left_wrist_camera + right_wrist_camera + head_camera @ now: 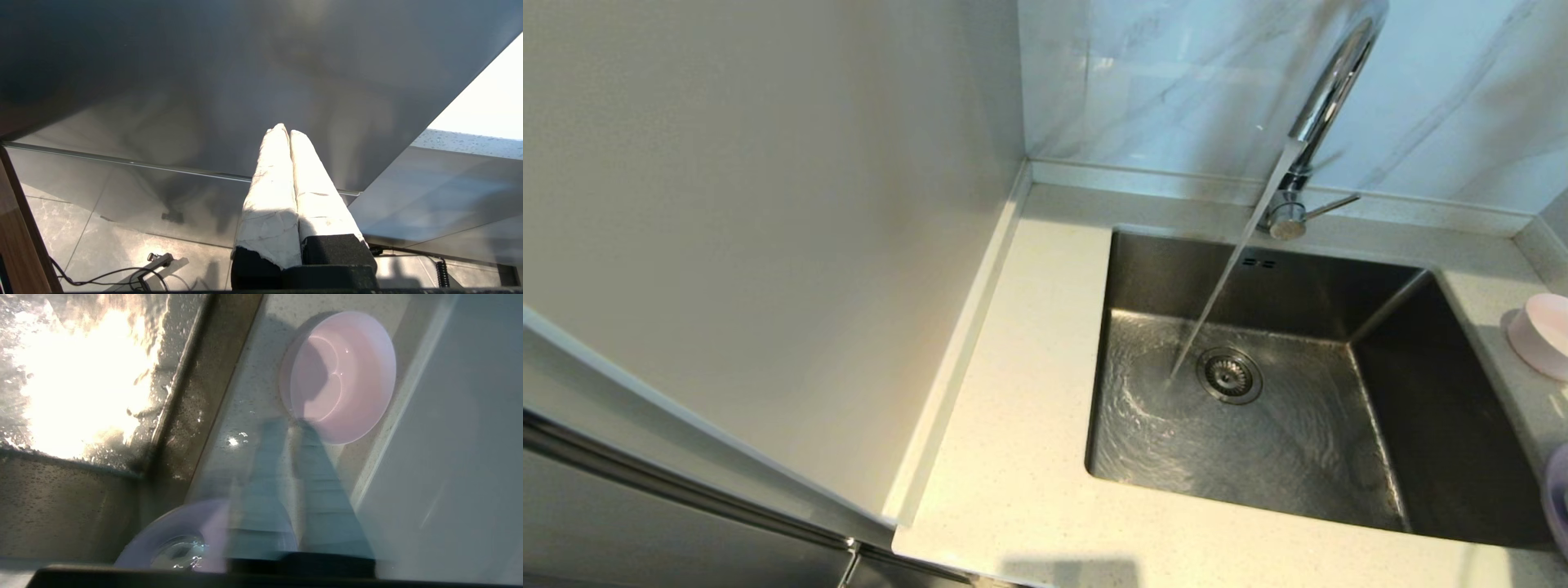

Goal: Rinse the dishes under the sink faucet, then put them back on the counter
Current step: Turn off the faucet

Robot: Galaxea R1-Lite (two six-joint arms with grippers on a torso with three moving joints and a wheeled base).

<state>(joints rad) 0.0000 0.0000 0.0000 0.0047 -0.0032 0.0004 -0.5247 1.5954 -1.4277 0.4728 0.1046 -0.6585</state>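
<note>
The table (1021,457) carries the sink (1258,425), water running from the faucet (1327,98), with the plate (179,535) and bowl (341,375) on its right side. The right gripper (294,424), fingers pressed together on nothing, hovers there, the bowl just ahead of the tips, the plate nearer the wrist. The left gripper (284,131) is parked, fingers shut.

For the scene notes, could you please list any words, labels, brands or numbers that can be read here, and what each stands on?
None: no text shows on the faucet, sink, counter, bowl or plate.
</note>
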